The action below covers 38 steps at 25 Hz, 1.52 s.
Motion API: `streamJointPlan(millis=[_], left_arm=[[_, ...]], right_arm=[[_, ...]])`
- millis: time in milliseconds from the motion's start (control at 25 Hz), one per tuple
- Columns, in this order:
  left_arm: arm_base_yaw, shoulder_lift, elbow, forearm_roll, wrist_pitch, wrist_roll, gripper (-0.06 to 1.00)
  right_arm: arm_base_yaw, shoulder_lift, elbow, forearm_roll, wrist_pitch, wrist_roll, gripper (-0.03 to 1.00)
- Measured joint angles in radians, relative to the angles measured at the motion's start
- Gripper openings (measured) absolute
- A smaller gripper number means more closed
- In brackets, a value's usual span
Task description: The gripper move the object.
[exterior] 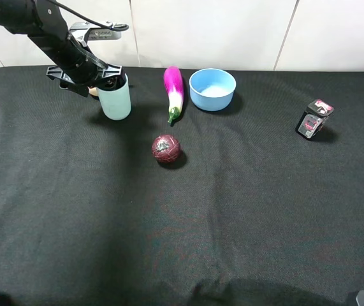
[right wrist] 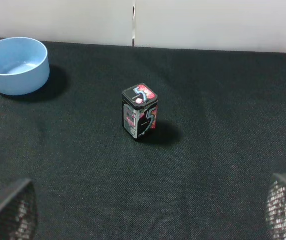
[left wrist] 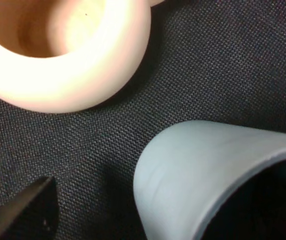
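Note:
The object, a tall pale teal cup [exterior: 115,97], stands upright on the black cloth at the back left. My left gripper [exterior: 107,79], on the large black arm, is right at the cup's rim from the left. In the left wrist view the cup's wall and dark inside [left wrist: 198,170] fill the lower right. One black fingertip [left wrist: 30,210] shows with a strip of cloth between it and the cup; the other finger is hidden. The jaws look open. My right gripper [right wrist: 147,207] is open and empty, far from the cup.
A cream-peach mug [left wrist: 57,50] stands close behind the cup, just visible in the exterior view [exterior: 93,91]. A pink eggplant [exterior: 173,89], a light blue bowl [exterior: 212,89] and a dark red ball [exterior: 166,148] lie to the right. A small black box [exterior: 313,119] stands far right.

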Motion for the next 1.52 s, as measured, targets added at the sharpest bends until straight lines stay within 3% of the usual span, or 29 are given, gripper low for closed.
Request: streamJointPlan(millis=[280,1320,1520], left_arm=[[0.0,-0.034,-0.062,0.0,0.108,0.009,0.84],[0.0,-0.27,-0.07,0.003,0.507,0.049,0.84],[0.0,-0.307,-0.07,0.035,0.601,0.052,0.84]], right_arm=[[0.0,0.0,0.0,0.0,0.0,0.0,0.69],[0.0,0.0,0.0,0.0,0.0,0.0,0.69],[0.0,0.0,0.0,0.0,0.0,0.0,0.69]])
